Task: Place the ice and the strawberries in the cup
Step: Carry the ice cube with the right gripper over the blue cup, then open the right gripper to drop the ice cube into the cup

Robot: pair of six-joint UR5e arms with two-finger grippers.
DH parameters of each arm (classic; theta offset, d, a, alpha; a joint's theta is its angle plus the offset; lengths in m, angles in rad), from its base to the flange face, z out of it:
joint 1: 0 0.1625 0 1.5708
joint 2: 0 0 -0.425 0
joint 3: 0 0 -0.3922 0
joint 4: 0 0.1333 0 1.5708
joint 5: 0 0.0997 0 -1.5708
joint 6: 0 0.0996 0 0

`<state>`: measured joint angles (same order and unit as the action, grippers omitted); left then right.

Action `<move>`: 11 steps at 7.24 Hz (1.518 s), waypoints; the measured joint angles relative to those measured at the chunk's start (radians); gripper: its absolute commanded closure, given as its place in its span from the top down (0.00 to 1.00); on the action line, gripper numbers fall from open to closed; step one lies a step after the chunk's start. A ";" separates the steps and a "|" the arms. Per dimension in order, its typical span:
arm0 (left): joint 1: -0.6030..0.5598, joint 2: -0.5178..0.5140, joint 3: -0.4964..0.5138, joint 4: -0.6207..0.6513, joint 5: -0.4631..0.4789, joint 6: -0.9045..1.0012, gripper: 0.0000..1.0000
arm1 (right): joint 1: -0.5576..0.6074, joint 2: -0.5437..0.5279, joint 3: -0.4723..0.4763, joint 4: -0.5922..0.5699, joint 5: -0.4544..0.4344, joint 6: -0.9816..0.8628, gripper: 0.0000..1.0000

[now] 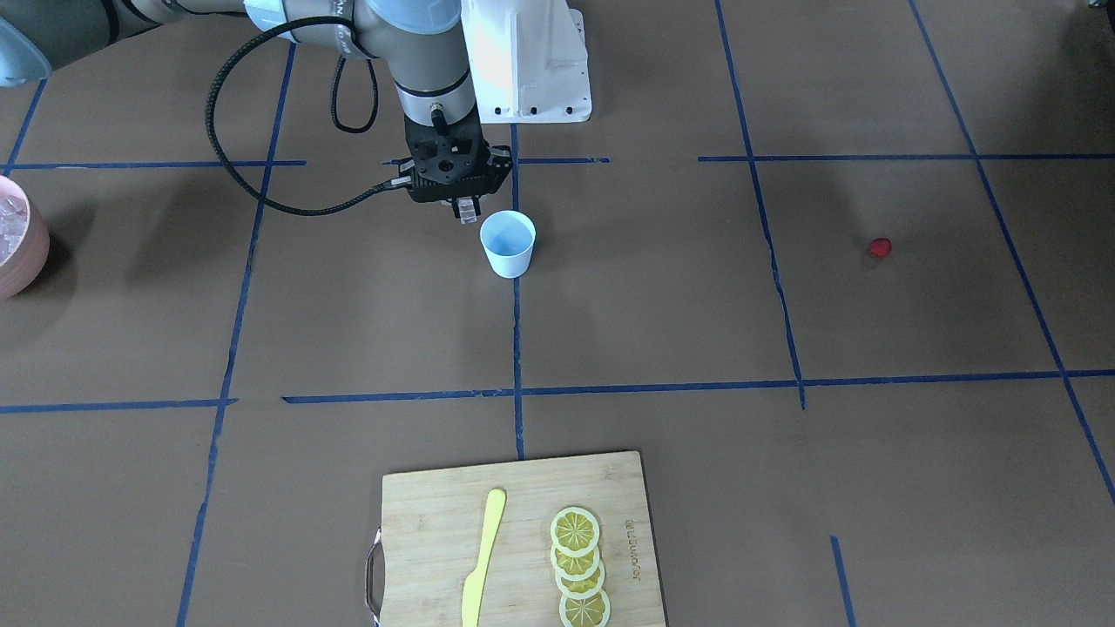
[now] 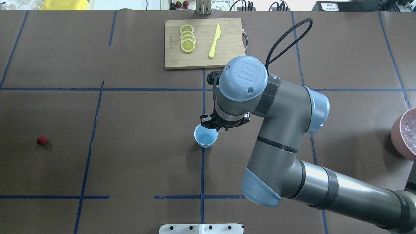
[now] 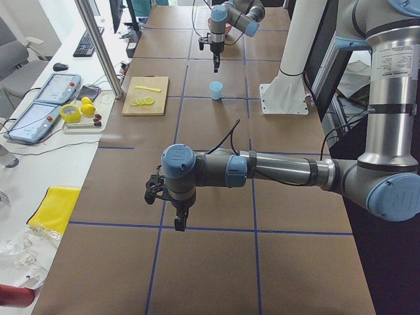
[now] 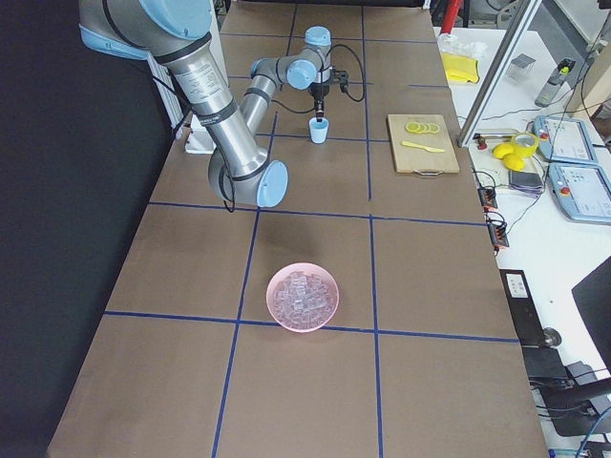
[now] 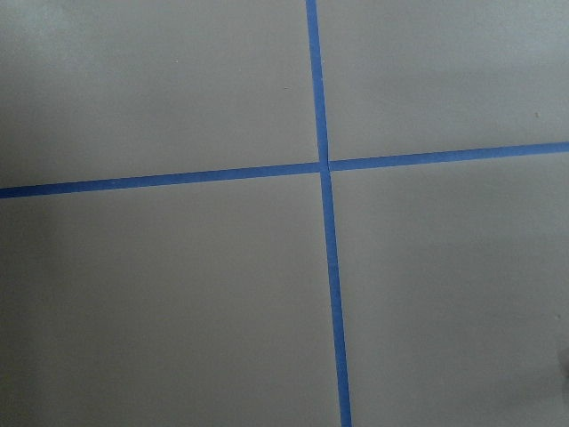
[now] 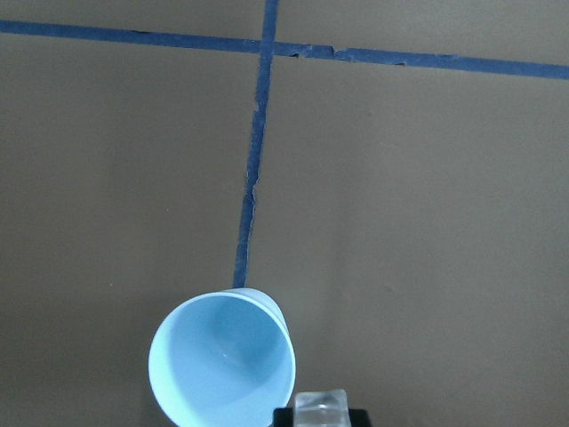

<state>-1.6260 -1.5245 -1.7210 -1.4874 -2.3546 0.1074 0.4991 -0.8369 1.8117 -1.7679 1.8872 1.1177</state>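
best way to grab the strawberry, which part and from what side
Come straight down and pinch the strawberry across its widest middle. It is a tiny rounded berry lying alone on the table, too low for a side approach, with nothing near to block the descent. It lies on the robot's left, so the left gripper probably suits; the right gripper holds an ice cube.

Cup at the middle of the table (image 2: 130,162), the rest spread around it.
The cup (image 2: 205,136) stands mid-table, the strawberry (image 2: 42,140) well apart to its left. At the right edge is the bowl (image 2: 398,130) with ice (image 4: 302,294) in it. On the far cutting board (image 2: 175,55), the lemon slices (image 2: 187,38) lie left of the knife (image 2: 214,41). The right gripper (image 1: 468,209), pinching an ice cube (image 6: 321,405), hangs just right of the cup's rim.
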 measured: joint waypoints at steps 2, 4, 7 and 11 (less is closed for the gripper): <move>0.000 0.000 0.002 0.000 0.000 0.001 1.00 | -0.016 0.055 -0.070 0.002 -0.008 0.012 0.01; 0.000 0.000 0.002 -0.001 0.001 0.000 1.00 | -0.032 0.072 -0.093 0.004 -0.017 0.018 0.08; 0.001 0.000 0.002 -0.001 0.001 0.001 1.00 | -0.040 0.093 -0.105 0.005 -0.020 0.022 0.70; 0.001 -0.007 0.021 -0.010 0.001 0.001 1.00 | -0.039 0.098 -0.107 0.005 -0.021 0.021 1.00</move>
<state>-1.6250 -1.5313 -1.6999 -1.4970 -2.3536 0.1089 0.4605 -0.7386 1.7048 -1.7628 1.8661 1.1388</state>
